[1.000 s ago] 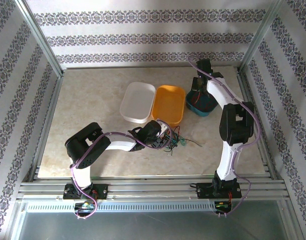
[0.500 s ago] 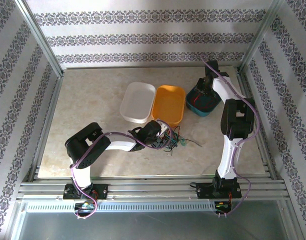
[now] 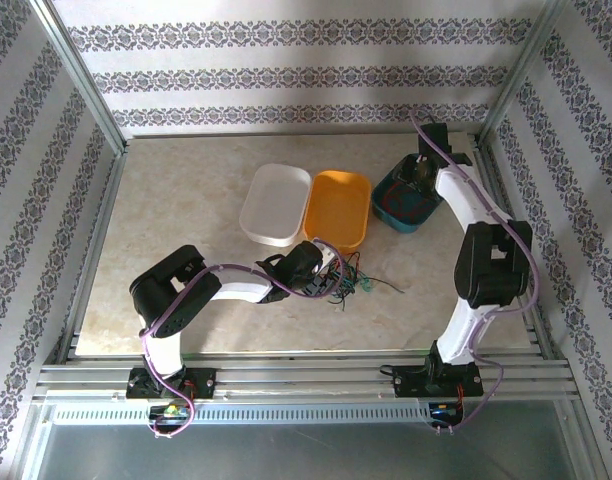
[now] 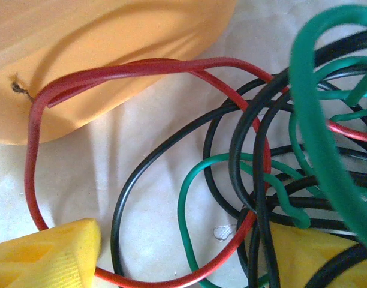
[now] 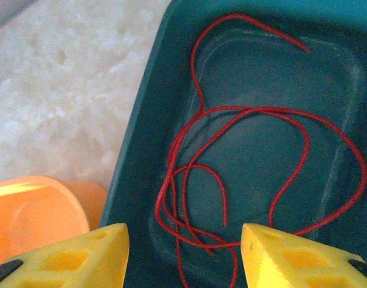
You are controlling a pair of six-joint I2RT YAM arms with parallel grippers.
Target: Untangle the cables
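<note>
My left gripper (image 4: 183,258) is spread wide over the tangle of red, green and black cables (image 4: 258,180) on the table (image 3: 166,200), just beside the orange tray (image 4: 81,54), and pinches nothing. My right gripper (image 5: 183,255) hangs half open and empty above the teal tray (image 5: 141,150), where one red cable (image 5: 255,109) lies loosely coiled. A white tray (image 3: 276,203) sits beside the orange one.

The green cable (image 4: 309,120) (blurred) runs off-frame right.

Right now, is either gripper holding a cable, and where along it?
Neither. Left gripper open astride the tangled cables; right gripper open above the teal tray.
</note>
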